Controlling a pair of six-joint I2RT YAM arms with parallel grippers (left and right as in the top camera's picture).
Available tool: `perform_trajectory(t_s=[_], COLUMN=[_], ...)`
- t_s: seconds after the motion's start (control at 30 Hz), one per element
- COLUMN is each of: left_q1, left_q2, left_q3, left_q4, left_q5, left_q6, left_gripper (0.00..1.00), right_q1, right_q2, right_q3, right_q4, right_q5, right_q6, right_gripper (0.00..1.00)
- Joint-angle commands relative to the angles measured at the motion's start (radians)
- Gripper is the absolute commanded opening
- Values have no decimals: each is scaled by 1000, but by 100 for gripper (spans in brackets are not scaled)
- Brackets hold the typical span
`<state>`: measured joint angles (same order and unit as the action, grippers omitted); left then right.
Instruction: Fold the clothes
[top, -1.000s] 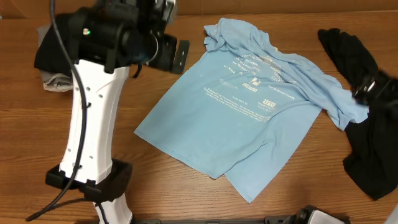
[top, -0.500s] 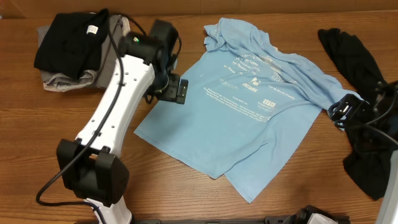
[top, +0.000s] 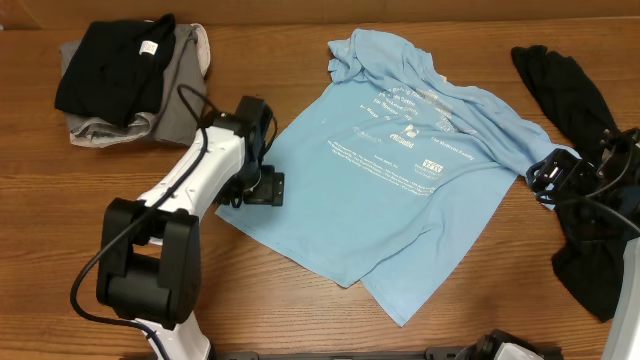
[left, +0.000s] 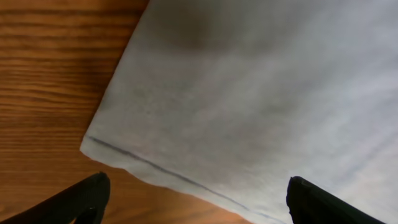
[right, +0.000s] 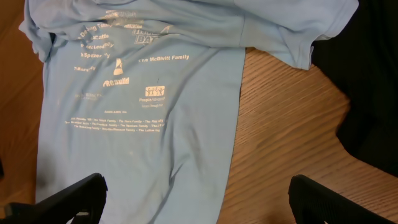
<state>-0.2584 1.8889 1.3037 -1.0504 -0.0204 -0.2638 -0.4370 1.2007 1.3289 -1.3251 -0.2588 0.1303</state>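
Note:
The clothes' light blue T-shirt (top: 390, 160) lies spread at an angle mid-table, its white print facing up. My left gripper (top: 262, 188) hovers low at the shirt's lower left corner. In the left wrist view the left gripper (left: 199, 208) is open, and the hem corner (left: 186, 124) lies just ahead of its fingertips (left: 84, 198). My right gripper (top: 553, 180) sits by the shirt's right sleeve. The right wrist view shows the right gripper (right: 199, 202) open above the shirt's side edge (right: 137, 93), holding nothing.
A folded black garment on a grey one (top: 110, 70) sits at the back left. Loose black cloth (top: 560, 80) trails down the right edge under the right arm, and it also shows in the right wrist view (right: 373, 74). Bare wood (top: 300, 300) lies in front.
The left arm swung down from the back left to the shirt's lower left corner. The right gripper came down by the sleeve.

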Motion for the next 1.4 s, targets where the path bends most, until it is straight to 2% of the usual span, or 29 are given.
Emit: perform_trajectory(t_s=[0.0,0.17,0.3,0.4,0.5,0.83,1.07,1.37], left_q1=[19,20,21,30,58,195,216,219], left_q2=[-12,-12,-12,-12,-1,206,330,494], left_q3=[-50,-114,-164,-200,-226,-176,14,255], left_q4=[51,130,195,246,282,369,417,588], left_q5=[-13,-13,-13,-24,-37,-30,-43,-44], left_q6=[-21,-21,-21,-22,-44,41,161,165], left_gripper=[87,61,33,25,11,4,4,4], right_q1=[5,5,5,5,5,5,5,5], right_q2=[-7,-7,-7,-7,-7,-6,27,84], right_q3=[-1,-1,-1,-1,-1,-1,-1,-1], right_q4=[11,23,24,26,31,69,73,63], right_q5=[-8,-8,-5,-5,-5,-16,-29,-31], right_q6=[-7,-7,-7,-7,-6,-2,-3,-3], right_gripper=[96,96,96,96,95,91,90,90])
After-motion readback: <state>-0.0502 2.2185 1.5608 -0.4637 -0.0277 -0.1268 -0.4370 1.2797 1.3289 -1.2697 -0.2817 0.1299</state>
